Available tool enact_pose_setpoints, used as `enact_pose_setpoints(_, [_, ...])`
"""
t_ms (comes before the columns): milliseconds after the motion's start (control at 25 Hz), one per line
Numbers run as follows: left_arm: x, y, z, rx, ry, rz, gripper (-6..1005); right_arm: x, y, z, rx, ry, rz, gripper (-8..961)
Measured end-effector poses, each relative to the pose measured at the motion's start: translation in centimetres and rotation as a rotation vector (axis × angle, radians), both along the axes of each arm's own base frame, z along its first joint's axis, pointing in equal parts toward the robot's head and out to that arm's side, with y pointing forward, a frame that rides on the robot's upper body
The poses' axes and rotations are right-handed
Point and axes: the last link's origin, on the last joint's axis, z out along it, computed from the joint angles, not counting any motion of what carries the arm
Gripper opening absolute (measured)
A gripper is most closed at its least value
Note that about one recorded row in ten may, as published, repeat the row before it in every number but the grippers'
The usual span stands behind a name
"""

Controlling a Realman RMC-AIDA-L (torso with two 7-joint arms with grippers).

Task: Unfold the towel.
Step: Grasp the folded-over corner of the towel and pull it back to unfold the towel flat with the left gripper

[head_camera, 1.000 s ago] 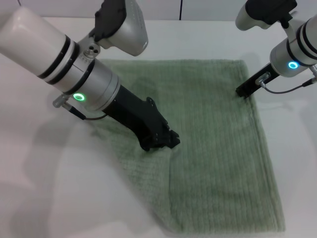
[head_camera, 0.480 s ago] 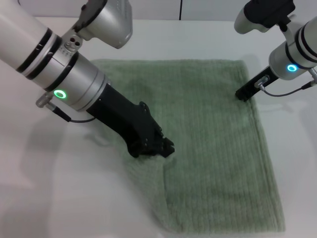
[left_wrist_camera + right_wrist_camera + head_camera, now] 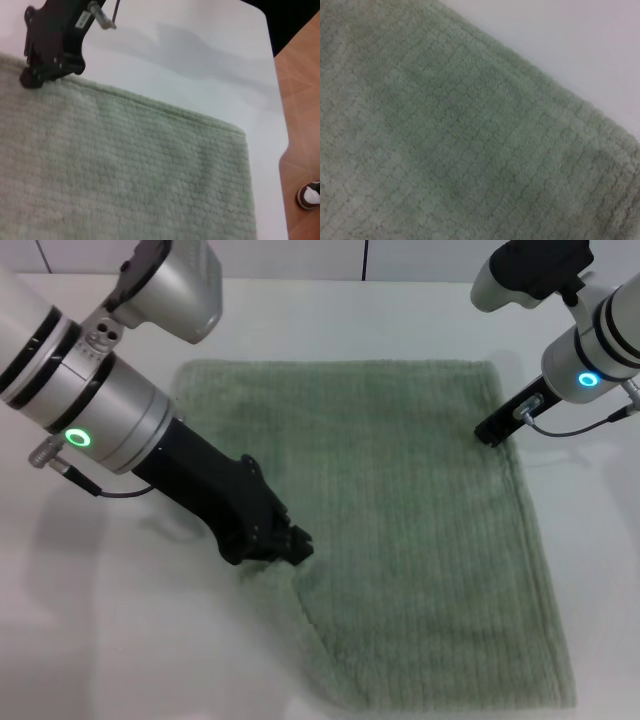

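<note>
White bench [image 3: 420, 310] fills your view, carrying the towel [image 3: 420, 530]. Your left hand [image 3: 285, 545] is raised at the towel's left edge, apparently clenched on a fold of cloth, though you cannot tell for sure. From it the sage-green cloth spreads flat, away toward the right. Your right hand [image 3: 490, 430] presses down on the far right border; its grip is hidden, and the towel lies directly beneath it.
</note>
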Motion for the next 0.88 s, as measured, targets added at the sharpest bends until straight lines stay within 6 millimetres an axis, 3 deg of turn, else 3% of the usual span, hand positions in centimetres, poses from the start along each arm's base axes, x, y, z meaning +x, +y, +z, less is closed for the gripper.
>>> enact_pose_setpoints(880, [-1.8,-0.9,0.8,-0.076,0.074,0.125,74,0.0,0.1,-0.2,-0.006,-0.008,0.013,3])
